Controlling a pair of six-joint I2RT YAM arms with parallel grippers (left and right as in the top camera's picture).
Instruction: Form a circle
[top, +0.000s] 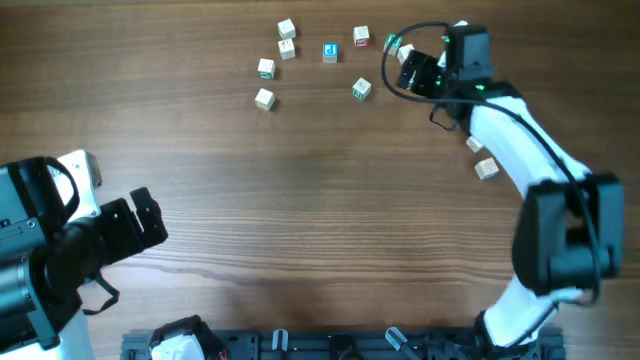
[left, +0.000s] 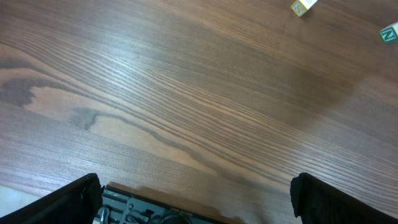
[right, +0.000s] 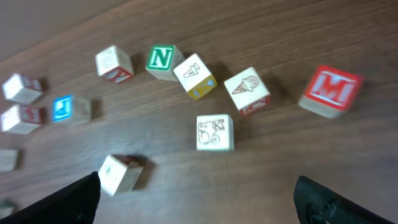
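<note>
No circle is formed: small pale wooden letter cubes lie scattered at the table's far side. In the overhead view a loose group (top: 287, 47) sits at far centre, and two more cubes (top: 486, 168) lie to the right beside the right arm. My right gripper (top: 408, 72) hovers open at the group's right end. Its wrist view shows a red M cube (right: 331, 91), a green N cube (right: 161, 61) and a pale cube (right: 120, 173) near the left finger (right: 74, 202); nothing is between the jaws. My left gripper (top: 155, 220) stands open at the near left, far from the cubes.
The left wrist view is mostly bare wood, with two cubes (left: 303, 6) at its top right edge. A black rail (top: 330, 345) runs along the table's near edge. The right arm's white links (top: 520, 140) stretch over the right side.
</note>
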